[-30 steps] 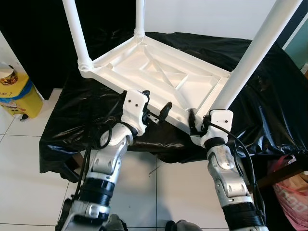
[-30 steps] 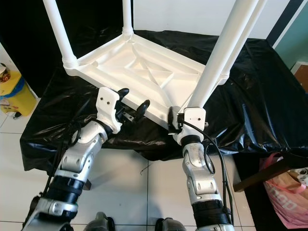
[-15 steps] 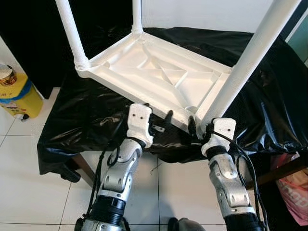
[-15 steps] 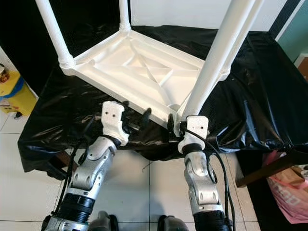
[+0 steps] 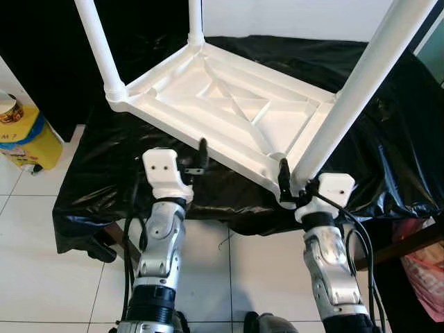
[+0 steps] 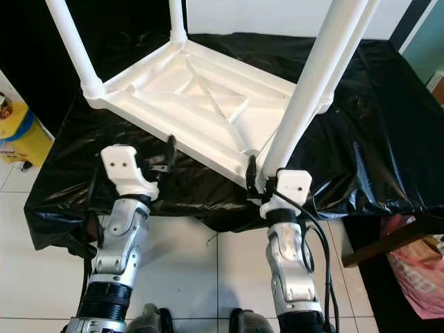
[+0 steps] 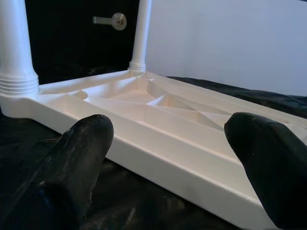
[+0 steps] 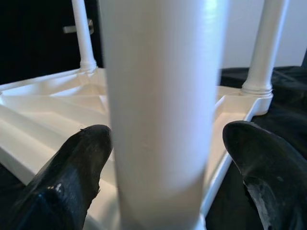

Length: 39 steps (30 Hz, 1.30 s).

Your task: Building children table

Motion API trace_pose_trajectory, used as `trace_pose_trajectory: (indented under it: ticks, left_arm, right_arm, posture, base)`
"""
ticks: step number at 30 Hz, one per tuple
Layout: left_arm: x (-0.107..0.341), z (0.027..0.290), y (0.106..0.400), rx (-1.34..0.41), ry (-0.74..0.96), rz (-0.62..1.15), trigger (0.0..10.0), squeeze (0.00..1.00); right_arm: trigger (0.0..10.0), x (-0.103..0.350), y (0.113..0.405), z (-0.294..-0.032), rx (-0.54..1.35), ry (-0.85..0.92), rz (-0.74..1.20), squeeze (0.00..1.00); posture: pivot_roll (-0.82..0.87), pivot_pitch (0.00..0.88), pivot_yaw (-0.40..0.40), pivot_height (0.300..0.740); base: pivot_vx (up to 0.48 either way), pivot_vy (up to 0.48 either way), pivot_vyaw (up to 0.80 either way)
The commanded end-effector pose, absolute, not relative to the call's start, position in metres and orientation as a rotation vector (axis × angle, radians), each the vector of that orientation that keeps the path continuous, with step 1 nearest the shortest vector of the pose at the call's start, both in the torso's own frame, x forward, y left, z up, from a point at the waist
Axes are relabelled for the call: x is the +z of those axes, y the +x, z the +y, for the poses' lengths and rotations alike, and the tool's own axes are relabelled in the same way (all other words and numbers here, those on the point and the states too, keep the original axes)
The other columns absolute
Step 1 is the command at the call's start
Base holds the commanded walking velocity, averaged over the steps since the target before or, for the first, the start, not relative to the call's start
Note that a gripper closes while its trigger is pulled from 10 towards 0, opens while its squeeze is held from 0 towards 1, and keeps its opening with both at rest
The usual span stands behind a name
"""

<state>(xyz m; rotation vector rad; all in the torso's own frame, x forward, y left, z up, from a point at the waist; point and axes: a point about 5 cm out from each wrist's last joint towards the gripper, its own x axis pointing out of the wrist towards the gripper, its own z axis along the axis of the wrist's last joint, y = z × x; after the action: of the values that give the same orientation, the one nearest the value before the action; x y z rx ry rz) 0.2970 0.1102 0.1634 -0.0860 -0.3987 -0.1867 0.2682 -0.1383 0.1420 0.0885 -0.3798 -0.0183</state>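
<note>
A white plastic children's table [image 5: 236, 111] lies upside down on a work table covered in a black sheet [image 5: 104, 173], with its legs pointing up. My left gripper [image 5: 198, 158] is open just in front of the tabletop's near long rim [image 7: 158, 158], fingers apart and holding nothing. My right gripper [image 5: 295, 187] is open at the base of the near right leg [image 5: 354, 90]. In the right wrist view that leg [image 8: 158, 96] stands between the two fingers [image 8: 81, 163], with a gap on each side.
The near left leg [image 5: 97, 41] and the far left leg [image 5: 195, 21] rise at the left. A yellow container [image 5: 21, 135] stands on the tiled floor to the left. A pink bag [image 5: 423, 270] and a wooden bar [image 5: 409, 243] are at the right.
My left gripper has swung left along the near rim, away from the right gripper. The right gripper stays at the near right leg's base. The head camera has shifted a little.
</note>
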Motion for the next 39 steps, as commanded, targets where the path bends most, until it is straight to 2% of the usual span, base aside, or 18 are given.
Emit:
trace_pose_trajectory:
  ticks: [1,5,11,14,17,20,23,26,28,30,36,39]
  left_arm:
    - [0.146,0.104,0.288,-0.121,-0.082,-0.367,10.0,0.00]
    - [0.148,0.107,0.288,-0.083,-0.014,-0.422,10.0,0.00]
    - [0.147,0.104,0.292,-0.102,-0.018,-0.404,10.0,0.00]
    - [0.146,0.084,0.295,-0.233,-0.017,-0.338,10.0,0.00]
    - [0.146,0.078,0.293,-0.285,-0.022,-0.321,10.0,0.00]
    - [0.148,0.074,0.291,-0.329,-0.028,-0.323,10.0,0.00]
    - [0.151,0.063,0.281,-0.553,0.032,-0.343,10.0,0.00]
    - [0.149,0.060,0.278,-0.634,0.041,-0.321,10.0,0.00]
    - [0.144,0.066,0.281,-0.636,0.062,-0.298,10.0,0.00]
    - [0.143,0.070,0.284,-0.613,0.074,-0.296,10.0,0.00]
    - [0.146,0.077,0.290,-0.556,0.084,-0.316,10.0,0.00]
    - [0.147,0.075,0.289,-0.568,0.089,-0.315,10.0,0.00]
  right_arm:
    - [10.0,0.135,0.264,-0.142,-0.020,0.060,-0.380,0.00]
    - [10.0,0.134,0.264,-0.140,-0.004,0.018,-0.401,0.00]
    - [10.0,0.129,0.267,-0.139,0.000,0.018,-0.349,0.00]
    - [10.0,0.115,0.277,-0.137,0.021,-0.033,-0.158,0.00]
    - [10.0,0.112,0.280,-0.139,0.018,-0.046,-0.088,0.00]
    - [10.0,0.114,0.280,-0.140,0.028,-0.061,-0.096,0.00]
    - [10.0,0.130,0.274,-0.135,0.181,-0.041,-0.250,0.00]
    - [10.0,0.137,0.272,-0.136,0.205,-0.039,-0.318,0.00]
    - [10.0,0.147,0.270,-0.143,0.162,-0.040,-0.417,0.00]
    - [10.0,0.150,0.271,-0.145,0.128,-0.036,-0.437,0.00]
    - [10.0,0.145,0.275,-0.143,0.100,-0.017,-0.389,0.00]
    - [10.0,0.135,0.280,-0.140,0.127,-0.042,-0.294,0.00]
  posture:
    - [-0.03,0.153,-0.016,0.740]
    - [-0.03,0.148,-0.016,0.740]
    - [-0.03,0.142,-0.017,0.740]
    - [-0.02,0.136,-0.020,0.740]
    - [-0.02,0.136,-0.020,0.740]
    - [-0.02,0.133,-0.020,0.740]
    - [-0.02,0.132,-0.020,0.740]
    - [-0.01,0.128,-0.023,0.740]
    - [-0.01,0.122,-0.022,0.740]
    - [-0.01,0.120,-0.022,0.740]
    - [-0.01,0.107,-0.025,0.740]
    - [0.00,0.100,-0.029,0.740]
  base:
    - [0.000,0.000,0.00]
    - [0.000,0.000,0.00]
    - [0.000,0.000,0.00]
    - [0.000,0.000,0.00]
    - [0.000,0.000,0.00]
    - [0.000,0.000,0.00]
    - [0.000,0.000,0.00]
    - [0.000,0.000,0.00]
    - [0.000,0.000,0.00]
    - [0.000,0.000,0.00]
    - [0.000,0.000,0.00]
    - [0.000,0.000,0.00]
